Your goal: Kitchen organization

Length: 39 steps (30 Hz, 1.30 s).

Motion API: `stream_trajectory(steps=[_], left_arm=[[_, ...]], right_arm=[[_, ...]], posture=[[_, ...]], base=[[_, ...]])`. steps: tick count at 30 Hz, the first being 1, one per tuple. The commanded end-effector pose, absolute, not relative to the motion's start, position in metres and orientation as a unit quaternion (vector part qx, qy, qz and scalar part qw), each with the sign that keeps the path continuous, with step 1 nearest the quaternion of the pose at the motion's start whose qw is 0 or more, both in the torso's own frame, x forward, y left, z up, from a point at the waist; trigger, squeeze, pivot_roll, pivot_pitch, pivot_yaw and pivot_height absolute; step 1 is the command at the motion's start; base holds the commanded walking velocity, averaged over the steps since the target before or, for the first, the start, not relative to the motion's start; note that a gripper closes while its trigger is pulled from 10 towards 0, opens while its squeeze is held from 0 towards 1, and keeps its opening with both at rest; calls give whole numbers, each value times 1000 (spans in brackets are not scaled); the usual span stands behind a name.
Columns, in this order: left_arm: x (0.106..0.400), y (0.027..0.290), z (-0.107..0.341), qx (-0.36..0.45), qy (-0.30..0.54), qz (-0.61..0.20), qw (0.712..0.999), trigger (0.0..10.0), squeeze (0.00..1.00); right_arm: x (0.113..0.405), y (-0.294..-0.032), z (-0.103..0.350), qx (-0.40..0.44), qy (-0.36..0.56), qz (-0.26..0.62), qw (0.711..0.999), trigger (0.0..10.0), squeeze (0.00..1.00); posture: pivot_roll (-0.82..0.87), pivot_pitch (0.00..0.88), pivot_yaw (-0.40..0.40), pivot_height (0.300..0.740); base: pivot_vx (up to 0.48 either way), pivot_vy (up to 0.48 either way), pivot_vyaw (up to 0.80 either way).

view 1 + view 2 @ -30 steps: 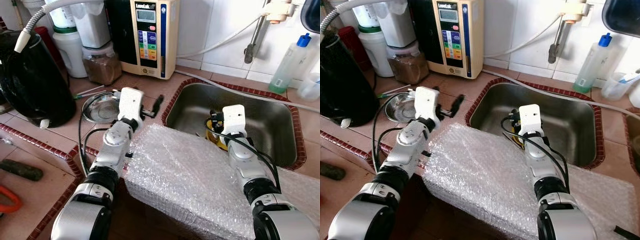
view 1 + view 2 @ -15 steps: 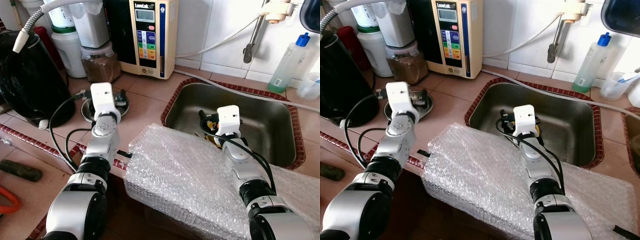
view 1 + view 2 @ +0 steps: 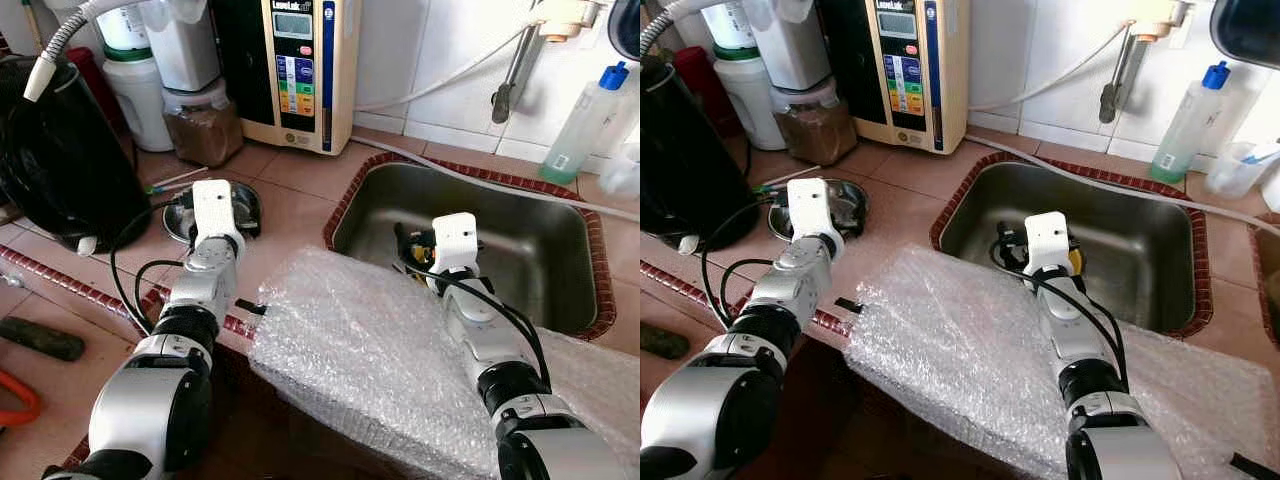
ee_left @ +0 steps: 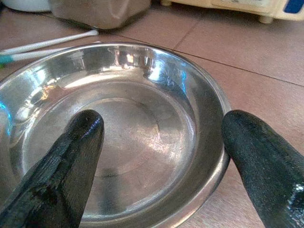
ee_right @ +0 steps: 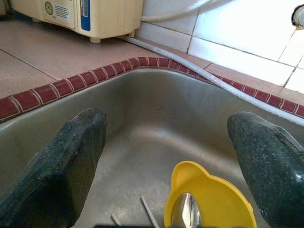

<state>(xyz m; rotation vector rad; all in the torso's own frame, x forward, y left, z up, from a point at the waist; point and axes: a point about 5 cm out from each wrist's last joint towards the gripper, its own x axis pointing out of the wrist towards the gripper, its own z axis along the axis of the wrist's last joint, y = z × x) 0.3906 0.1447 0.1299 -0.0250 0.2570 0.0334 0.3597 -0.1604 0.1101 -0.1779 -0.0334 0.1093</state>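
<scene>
Steel bowl [image 4: 128, 137] just beneath the spread fingers of the left end effector [image 4: 161, 156]; right end effector [image 5: 166, 156] likewise apart over the sink [image 5: 156, 109].

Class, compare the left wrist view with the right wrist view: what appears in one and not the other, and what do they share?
Left wrist view: a steel dish on the tiled counter, between the open left claw fingers. Right wrist view: the steel sink, with a yellow cup below the open right claw. Both: two black fingers spread apart and the cream appliance behind.
</scene>
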Motion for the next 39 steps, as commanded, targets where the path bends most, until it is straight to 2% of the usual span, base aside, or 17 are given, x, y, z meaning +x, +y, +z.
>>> stream_trajectory(steps=[1,21,26,30,33,39], left_arm=[[392,141,132,-4,134,-4,991,10000,0],[384,106,126,-38,154,-87,984,10000,0],[383,96,140,-61,138,-104,983,10000,0],[385,104,150,-66,109,-67,990,10000,0],[389,133,165,-61,58,23,996,10000,0],[387,153,167,-54,43,90,994,10000,0]], right_arm=[[360,-158,114,-87,-26,59,994,10000,1000],[361,-159,114,-86,-20,59,994,10000,1000],[361,-159,113,-86,-19,59,994,10000,1000],[361,-159,113,-85,-18,59,994,10000,1000],[361,-158,111,-84,-15,60,995,10000,1000],[361,-157,111,-85,-14,62,994,10000,1000]], posture=[[16,0,65,740],[19,0,59,740],[20,0,59,740],[22,0,58,740],[27,0,57,740],[25,0,59,740]], base=[[0,0,0],[0,0,0],[0,0,0],[0,0,0],[0,0,0],[0,0,0]])
